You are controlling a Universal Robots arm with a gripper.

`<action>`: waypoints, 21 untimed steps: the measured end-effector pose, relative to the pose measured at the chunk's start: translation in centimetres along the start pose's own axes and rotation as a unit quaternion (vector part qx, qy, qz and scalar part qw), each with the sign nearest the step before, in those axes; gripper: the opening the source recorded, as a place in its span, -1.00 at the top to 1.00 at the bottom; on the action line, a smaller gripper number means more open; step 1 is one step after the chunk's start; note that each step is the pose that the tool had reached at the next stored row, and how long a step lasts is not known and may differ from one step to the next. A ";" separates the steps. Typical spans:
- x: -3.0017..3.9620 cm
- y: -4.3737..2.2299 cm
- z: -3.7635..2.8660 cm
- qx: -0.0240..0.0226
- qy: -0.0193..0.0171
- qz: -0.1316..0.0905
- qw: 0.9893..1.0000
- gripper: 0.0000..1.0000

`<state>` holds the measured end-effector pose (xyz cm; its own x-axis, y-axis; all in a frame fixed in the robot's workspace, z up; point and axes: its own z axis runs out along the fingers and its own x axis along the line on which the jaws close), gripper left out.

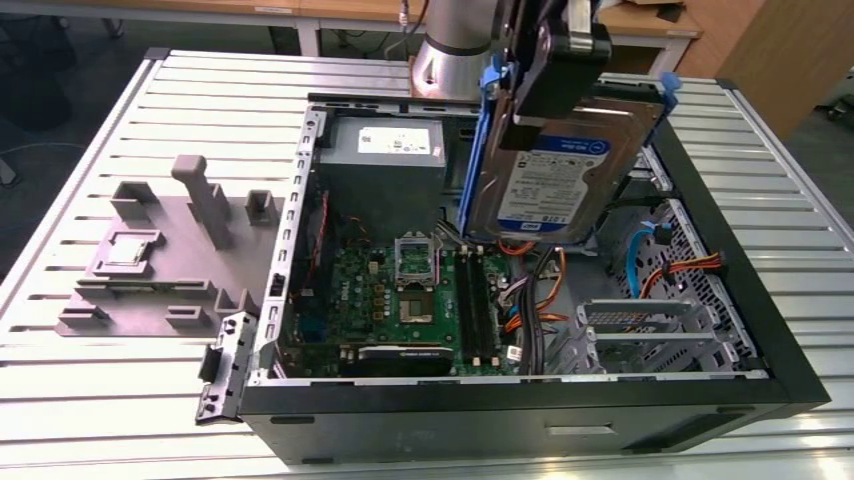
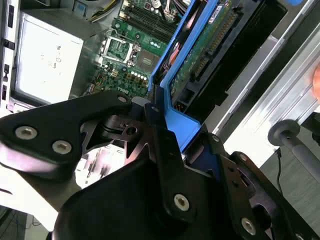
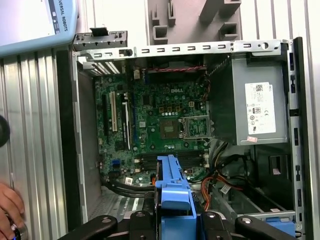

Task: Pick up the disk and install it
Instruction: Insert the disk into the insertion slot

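Note:
In the exterior view the disk [image 1: 554,175], silver-grey with a white-and-blue label and a blue carrier around it, hangs on edge above the open computer case [image 1: 534,410]. It is over the right side of the motherboard [image 1: 414,300]. My gripper [image 1: 541,100] is shut on its upper end. In the second wrist view the black fingers [image 2: 155,135] clamp the blue carrier, and the disk's circuit-board side [image 2: 210,40] faces sideways. In the first wrist view the carrier's blue edge [image 3: 172,187] sticks out from my gripper [image 3: 172,217] over the motherboard [image 3: 160,125].
Inside the case sit a grey power supply [image 1: 380,150], orange cables [image 1: 534,310] and a metal drive cage [image 1: 654,330] at the exterior view's right. A grey fixture block [image 1: 174,250] lies on the slatted table beside the case. A person's hand [image 3: 7,210] rests on the table.

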<state>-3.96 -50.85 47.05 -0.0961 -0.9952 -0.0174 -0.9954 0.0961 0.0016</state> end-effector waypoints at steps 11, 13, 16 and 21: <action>2.02 -0.25 -0.03 0.000 0.001 0.000 1.000 0.26; 2.26 -0.48 -0.03 0.000 0.001 0.000 1.000 0.26; 2.51 -0.94 -0.02 0.000 0.001 0.000 1.000 0.26; 2.53 -1.77 -0.02 0.000 0.001 0.000 1.000 0.26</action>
<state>-2.44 -53.54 47.02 -0.0960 -0.9952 -0.0163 -0.9954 0.0960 0.0016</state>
